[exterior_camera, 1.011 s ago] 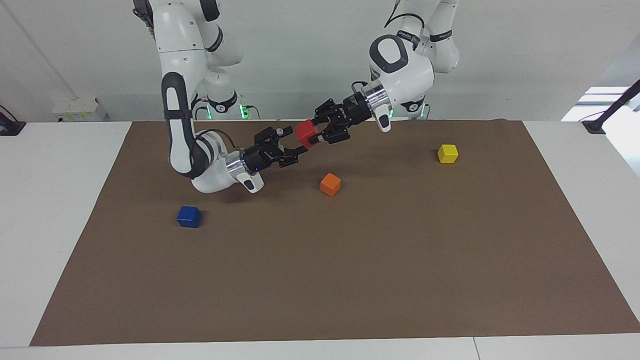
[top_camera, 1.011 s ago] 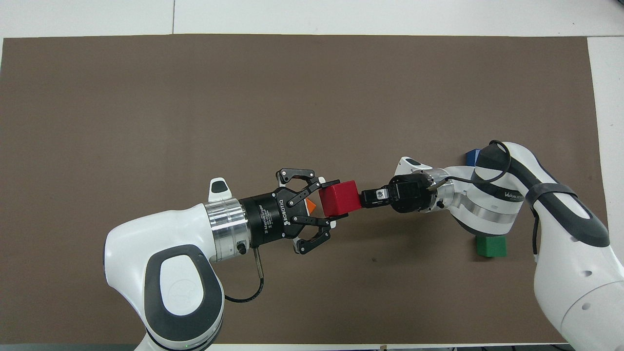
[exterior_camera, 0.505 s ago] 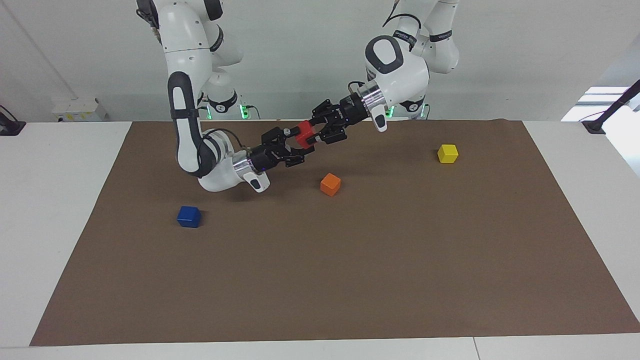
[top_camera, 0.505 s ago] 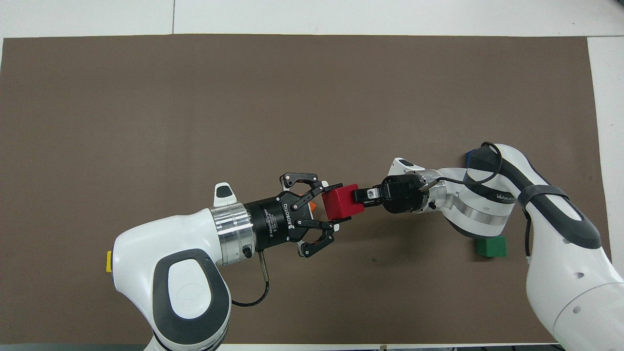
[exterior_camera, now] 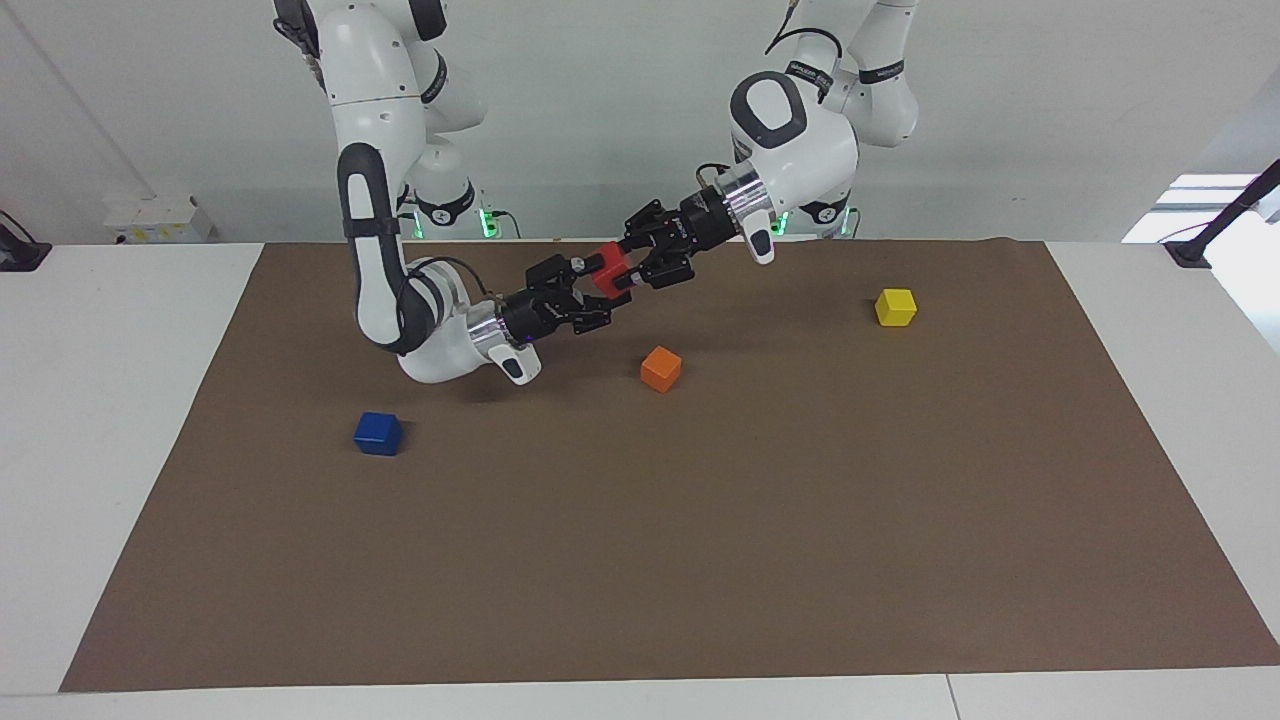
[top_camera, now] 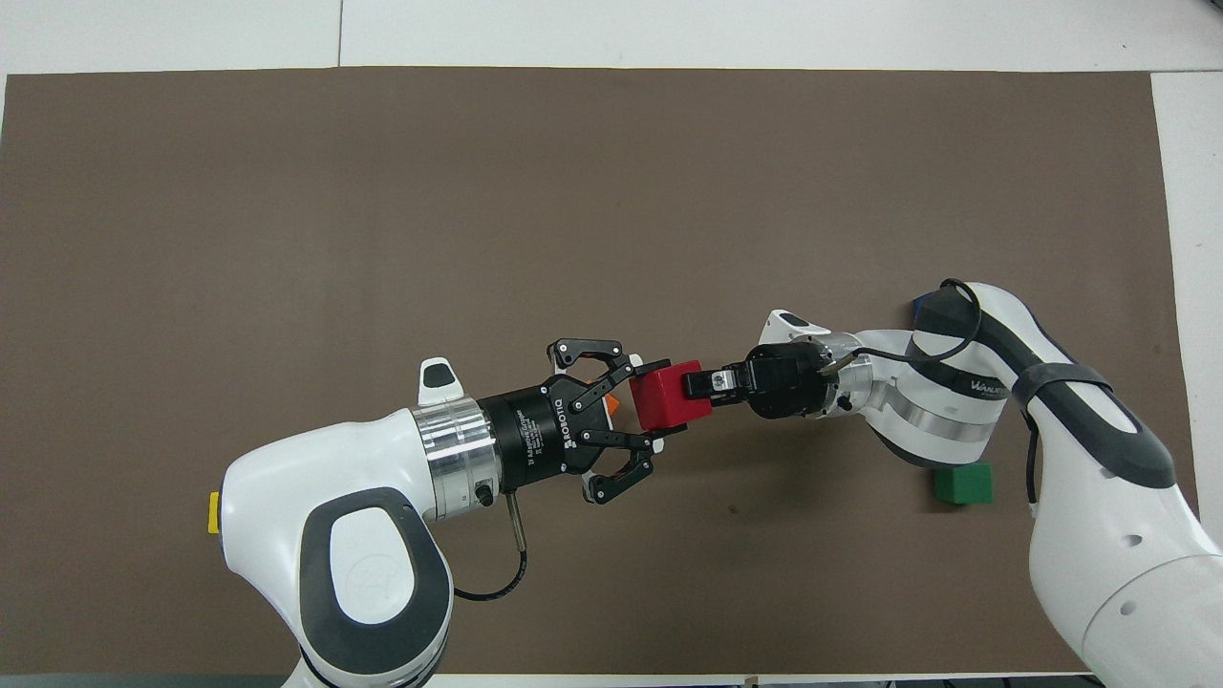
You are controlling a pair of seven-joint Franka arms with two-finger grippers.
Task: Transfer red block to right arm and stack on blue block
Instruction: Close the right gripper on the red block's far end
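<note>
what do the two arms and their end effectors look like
Both arms are glossy white with dark grey joint panels and silver wrist rings. The left end effector is black with open linkage fingers and white ROBOTIQ lettering; a thin black cable loops beneath its wrist. The right end effector is black too, with a black cable.

Bright, even light; soft shadows

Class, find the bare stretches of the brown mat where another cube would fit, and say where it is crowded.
Bare: the wide strip of the brown mat farther from the robots than the blue block and orange cube, and the stretch between orange cube and yellow cube. Crowded: mid-mat, where left pincer and right pincer meet at the red block.
</note>
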